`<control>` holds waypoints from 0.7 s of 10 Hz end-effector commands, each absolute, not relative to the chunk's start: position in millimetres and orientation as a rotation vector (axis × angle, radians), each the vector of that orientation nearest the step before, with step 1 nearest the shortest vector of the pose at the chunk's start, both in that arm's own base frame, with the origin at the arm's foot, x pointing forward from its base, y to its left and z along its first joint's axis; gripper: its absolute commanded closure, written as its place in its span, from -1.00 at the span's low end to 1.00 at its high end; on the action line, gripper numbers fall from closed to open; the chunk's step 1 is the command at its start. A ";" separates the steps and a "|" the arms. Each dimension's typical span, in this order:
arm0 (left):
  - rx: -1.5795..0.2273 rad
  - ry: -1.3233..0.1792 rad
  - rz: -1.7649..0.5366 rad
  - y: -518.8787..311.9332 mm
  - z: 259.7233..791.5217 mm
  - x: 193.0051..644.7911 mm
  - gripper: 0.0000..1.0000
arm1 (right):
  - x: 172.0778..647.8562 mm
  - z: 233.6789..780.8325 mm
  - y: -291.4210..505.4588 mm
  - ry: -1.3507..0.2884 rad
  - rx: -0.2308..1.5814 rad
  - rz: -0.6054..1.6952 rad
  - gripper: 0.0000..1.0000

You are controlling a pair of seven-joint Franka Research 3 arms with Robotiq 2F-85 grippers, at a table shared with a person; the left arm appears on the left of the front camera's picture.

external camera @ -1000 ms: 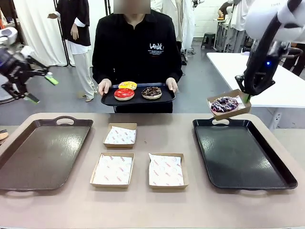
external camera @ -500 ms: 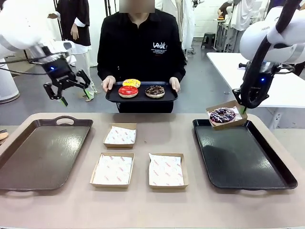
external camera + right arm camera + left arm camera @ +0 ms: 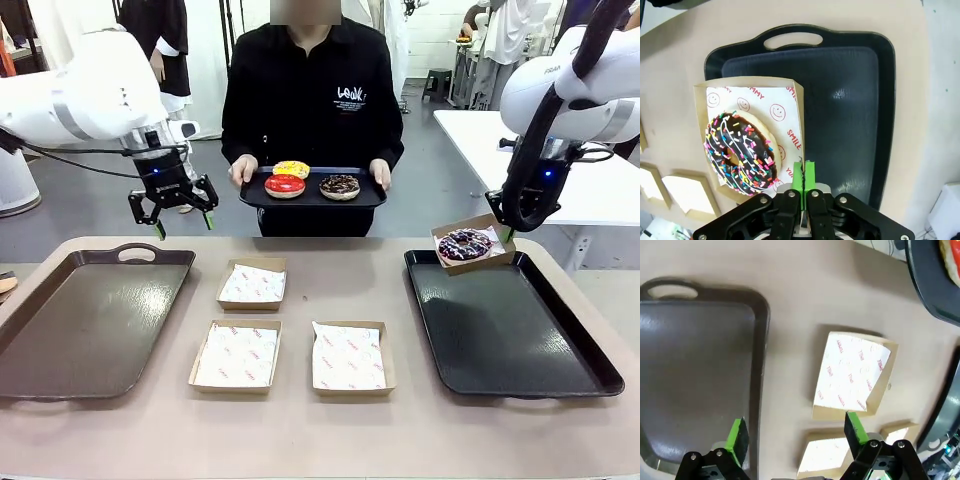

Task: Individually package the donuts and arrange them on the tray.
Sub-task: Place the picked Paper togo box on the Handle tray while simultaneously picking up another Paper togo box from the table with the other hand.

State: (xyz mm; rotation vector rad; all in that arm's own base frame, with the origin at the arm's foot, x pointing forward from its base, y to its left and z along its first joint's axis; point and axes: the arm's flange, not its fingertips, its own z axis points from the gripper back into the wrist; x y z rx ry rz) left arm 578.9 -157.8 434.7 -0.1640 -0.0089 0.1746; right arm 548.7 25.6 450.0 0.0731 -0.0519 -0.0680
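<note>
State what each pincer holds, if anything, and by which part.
The right pincer pinches the edge wall of the box carrying the sprinkled donut. The left pincer is open, holding nothing.

My tray [image 3: 520, 330] is glossy black plastic; the box [image 3: 747, 81] is matt brown cardboard lined with printed paper (slightly creased, I'd say). The donut [image 3: 757, 150] has shiny dark glaze under rough sprinkles.

The front camera looks across the beige desk [image 3: 150, 440] at the person [image 3: 310, 100]. Both wrist cameras look down on it: left over the dark brown handled tray [image 3: 695, 375], right, nearer, over the black handled tray [image 3: 845, 100].
</note>
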 end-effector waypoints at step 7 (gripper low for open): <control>-0.120 -0.099 0.150 -208.7 381.4 567.4 -1.00 | 547.4 452.1 25.8 -0.047 0.068 -0.066 0.98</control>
